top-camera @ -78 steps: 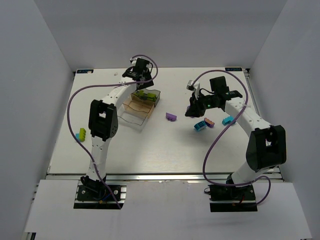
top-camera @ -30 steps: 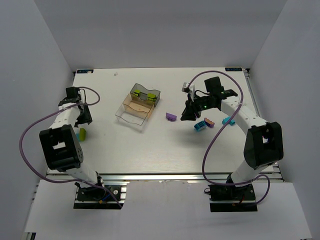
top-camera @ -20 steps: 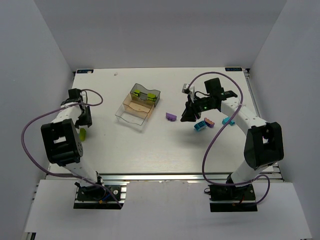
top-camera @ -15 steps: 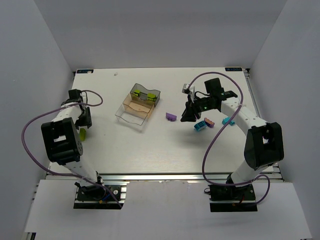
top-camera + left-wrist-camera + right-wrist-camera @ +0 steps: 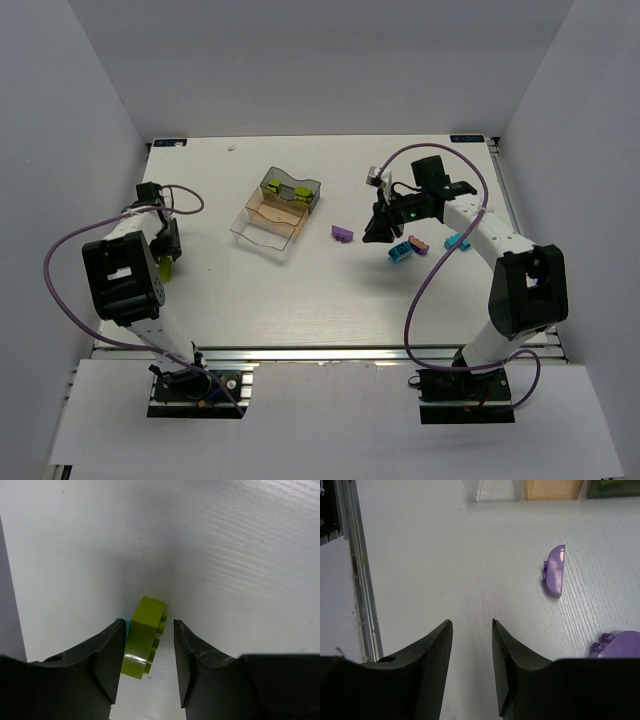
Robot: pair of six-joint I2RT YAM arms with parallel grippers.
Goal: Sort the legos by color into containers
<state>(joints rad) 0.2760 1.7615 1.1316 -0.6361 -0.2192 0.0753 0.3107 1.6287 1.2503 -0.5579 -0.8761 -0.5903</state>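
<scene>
A lime green lego [image 5: 145, 637] lies on the table near the left edge, between the fingers of my left gripper [image 5: 148, 625]. The jaws are narrow but open: the left finger is at the brick's side and a gap shows on the right. A sliver of a cyan lego [image 5: 122, 624] peeks out behind the left finger. From above, my left gripper [image 5: 165, 250] covers that spot. My right gripper [image 5: 375, 232] hangs open and empty just right of a purple lego [image 5: 343, 233]. The three containers, smoky grey [image 5: 291, 189], orange [image 5: 275, 213] and clear [image 5: 262, 237], adjoin at mid-table.
Lime legos lie in the smoky grey container. A cyan lego [image 5: 400, 250], a salmon pink one [image 5: 419, 244] and another cyan one [image 5: 456, 241] sit below my right arm. The right wrist view shows the half-round purple lego [image 5: 555, 576] and the table's near rail [image 5: 350, 570].
My left arm swung from the containers to the table's left edge, came down over the lime lego and narrowed its jaws around it. The right gripper has barely moved.
</scene>
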